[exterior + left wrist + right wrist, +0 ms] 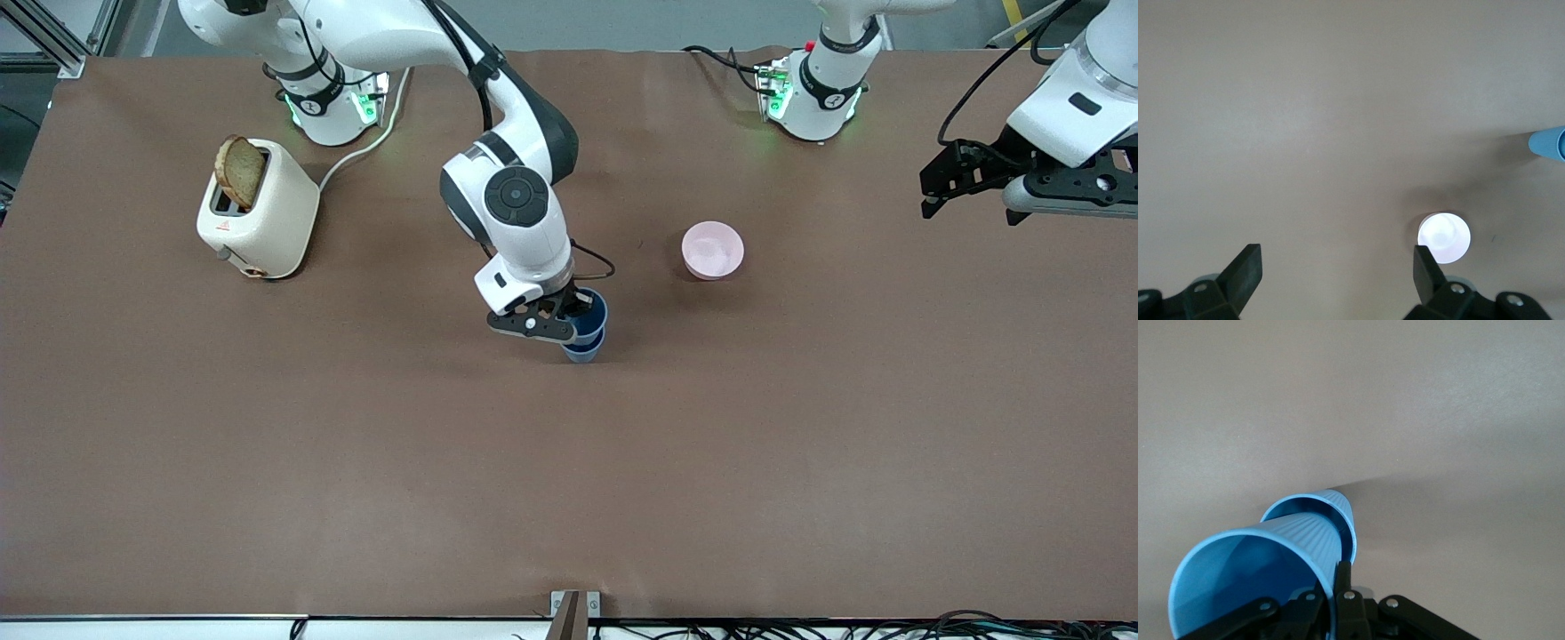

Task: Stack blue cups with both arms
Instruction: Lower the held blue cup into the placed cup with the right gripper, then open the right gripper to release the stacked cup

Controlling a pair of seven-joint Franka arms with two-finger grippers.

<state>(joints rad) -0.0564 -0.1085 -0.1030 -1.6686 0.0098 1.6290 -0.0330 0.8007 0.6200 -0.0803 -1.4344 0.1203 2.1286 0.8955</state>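
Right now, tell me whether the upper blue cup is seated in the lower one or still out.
In. The upper blue cup sits partly nested inside the lower blue cup, with the right hand pinching its rim.

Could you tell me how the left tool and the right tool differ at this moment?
The right tool is shut on the rim of the upper blue cup, which sits nested in the lower blue cup; the left tool is open and holds nothing. The right tool is low over the middle of the table, while the left tool waits high over the left arm's end. Both are black and two-fingered.
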